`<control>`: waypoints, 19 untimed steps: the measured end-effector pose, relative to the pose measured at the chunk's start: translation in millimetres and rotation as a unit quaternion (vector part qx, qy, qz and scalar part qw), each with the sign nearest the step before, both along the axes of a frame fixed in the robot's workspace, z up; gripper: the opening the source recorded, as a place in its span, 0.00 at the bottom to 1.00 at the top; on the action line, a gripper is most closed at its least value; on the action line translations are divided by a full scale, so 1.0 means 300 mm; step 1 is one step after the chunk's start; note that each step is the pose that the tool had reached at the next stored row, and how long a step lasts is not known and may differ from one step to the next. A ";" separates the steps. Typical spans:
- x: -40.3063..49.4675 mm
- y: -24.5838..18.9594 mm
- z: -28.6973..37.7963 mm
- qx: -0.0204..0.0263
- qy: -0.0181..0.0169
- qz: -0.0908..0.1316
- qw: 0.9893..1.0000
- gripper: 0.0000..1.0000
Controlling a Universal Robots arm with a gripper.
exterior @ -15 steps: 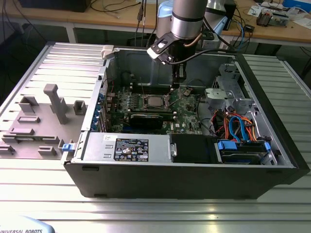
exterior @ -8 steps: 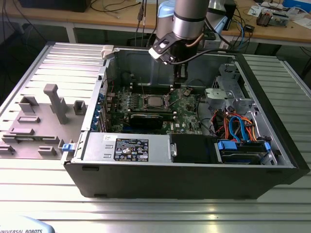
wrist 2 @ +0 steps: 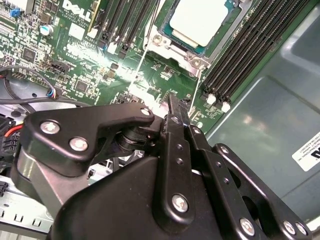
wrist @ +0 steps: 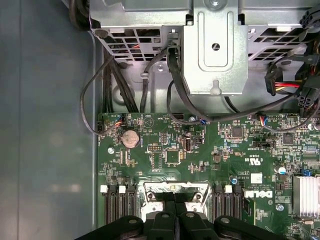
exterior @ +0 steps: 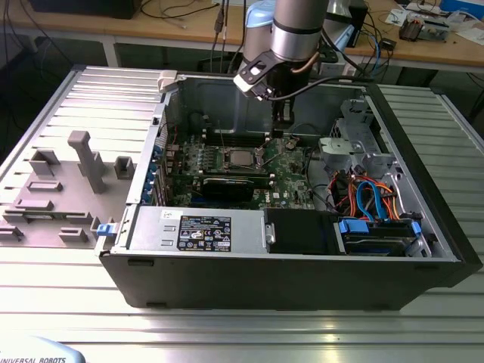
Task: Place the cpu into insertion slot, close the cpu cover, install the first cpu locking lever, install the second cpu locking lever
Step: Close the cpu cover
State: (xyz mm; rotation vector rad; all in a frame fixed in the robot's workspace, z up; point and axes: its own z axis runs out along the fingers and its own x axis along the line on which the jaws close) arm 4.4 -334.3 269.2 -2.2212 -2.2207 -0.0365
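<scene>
Computer case [exterior: 302,283] on ribbed metal table [exterior: 227,333], pincer [wrist 2: 175,102] closed near cpu [wrist 2: 197,20], benches [exterior: 446,51] behind

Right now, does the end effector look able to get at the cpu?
Probably yes: the case lies open, the end effector hangs just over the board close to the cpu, whose metal top shows uncovered.
</scene>
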 end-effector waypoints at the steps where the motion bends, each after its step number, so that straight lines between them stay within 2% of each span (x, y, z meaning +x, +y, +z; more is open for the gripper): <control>1: 0.003 0.000 0.000 0.000 0.000 0.000 1.000 0.11; 4: 0.005 0.000 0.000 0.000 0.000 0.000 1.000 0.11; 6: 0.025 0.000 0.000 0.000 0.000 0.000 1.000 0.11; 16: 0.027 0.000 0.000 0.000 0.000 0.000 1.000 0.11; 19: 0.042 0.000 0.000 0.000 0.000 0.000 1.000 0.11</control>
